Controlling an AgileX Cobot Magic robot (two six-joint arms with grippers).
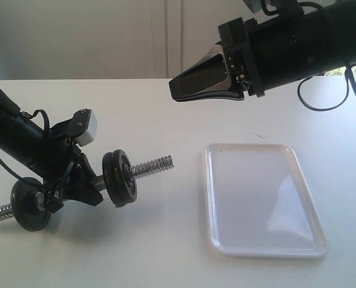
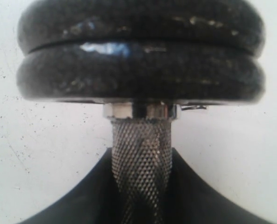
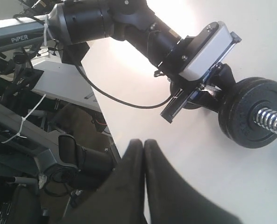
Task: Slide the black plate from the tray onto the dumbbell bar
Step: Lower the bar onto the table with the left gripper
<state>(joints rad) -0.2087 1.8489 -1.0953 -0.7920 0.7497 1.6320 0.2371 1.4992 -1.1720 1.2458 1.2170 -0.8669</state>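
The left gripper (image 1: 75, 183) clamped the knurled middle of the dumbbell bar (image 1: 150, 164) toward the left edge of the table (image 1: 165, 252). The black plate (image 2: 140, 21) sat on the bar, touching 1 other disc (image 2: 138, 74) just beyond the fingers, well apart from the tray (image 1: 262, 198) toward the table's near right corner. The right gripper (image 1: 176, 87) hung above the table, jaws pressed together.

You see your right gripper (image 3: 144, 151) in the foreground, jaws pressed together, empty. Beyond it the left gripper (image 3: 204, 93) clasps the dumbbell bar (image 3: 272, 122) beside black discs (image 3: 252, 114) at the frame's edge.
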